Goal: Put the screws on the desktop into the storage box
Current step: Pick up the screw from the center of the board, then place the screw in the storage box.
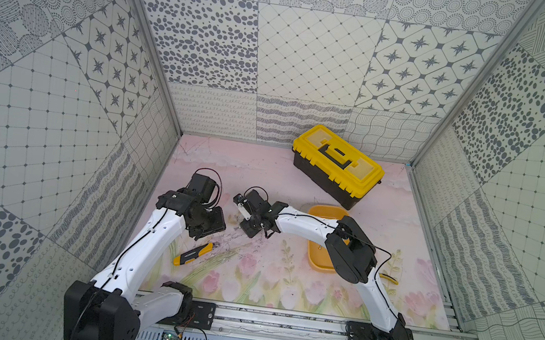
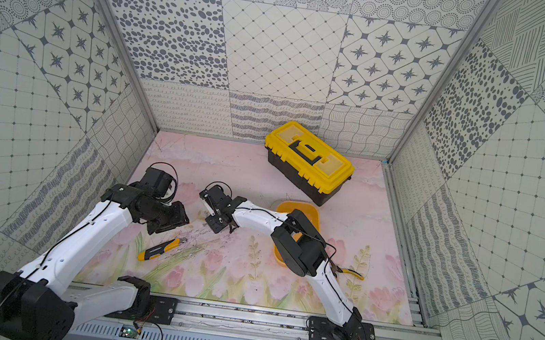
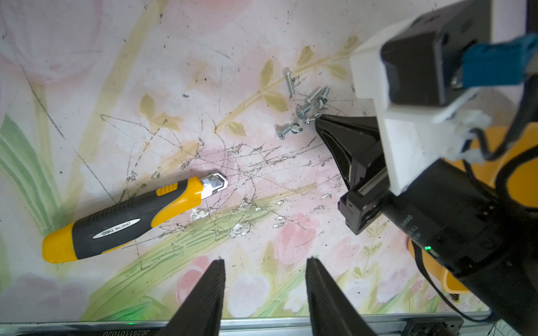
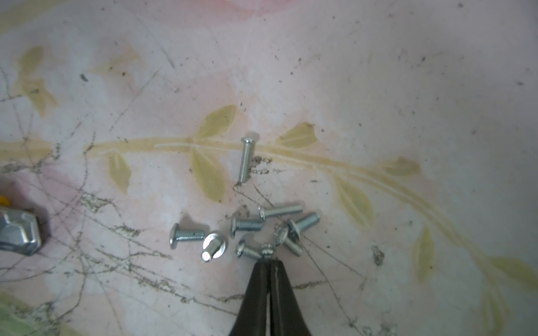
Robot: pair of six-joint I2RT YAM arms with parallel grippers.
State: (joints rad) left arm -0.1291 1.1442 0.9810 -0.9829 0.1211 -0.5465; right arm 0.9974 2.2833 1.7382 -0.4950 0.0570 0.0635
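On the bench (image 4: 378, 72), off the side of the storage box (image 1: 316, 259) that faces the left arm (image 1: 155, 234), the screws (image 4: 249, 224) lie loose in a small heap, some nine of them. One long screw (image 4: 246, 160) lies alone at the edge of the heap farthest from the box.

The piece nearest the box is a small screw (image 4: 266, 250). Its washered head shows right at the tips of the right jaws, which are clenched with only a hairline between them. Its shank is hidden, so you cannot tell whether it is pinched or merely touched. I would raise the jaws a little and check before you travel.

The coming move turns on one relation. The heap lies on the far side of the right jaws from the box, so the drop point is straight back along the right arm (image 1: 300, 222), which reaches across the box. That arm is much the nearer.

The left jaws are released, a wide gap holding nothing, and hover farther from the box than the heap. The utility knife (image 3: 131, 215) lies farther out again. The toolbox (image 1: 336, 166) sits behind the box, and the pliers (image 2: 352, 272) lie on its side away from the heap.
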